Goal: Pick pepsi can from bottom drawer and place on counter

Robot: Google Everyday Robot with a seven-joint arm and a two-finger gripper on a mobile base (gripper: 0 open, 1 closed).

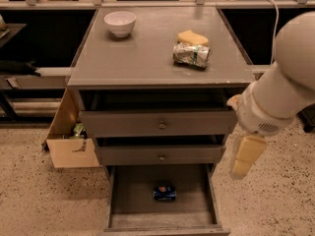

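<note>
Can point(165, 192): on its side on the open drawer point(133, 200) floor. Tool point(244, 157): hangs right of the drawer, above and well apart from the can. It is apart, not together.

One camera looks down from high in front of the cabinet point(157, 124), facing its front; the counter point(142, 58) fills the upper frame, the open bottom drawer point(133, 193) reaches the lower edge, and the gripper point(244, 160) hangs close at the right, beside the cabinet

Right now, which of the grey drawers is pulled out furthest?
The lowest grey drawer, floor showing, holding a small blue pepsi can; the cream gripper hangs to its right.
</note>
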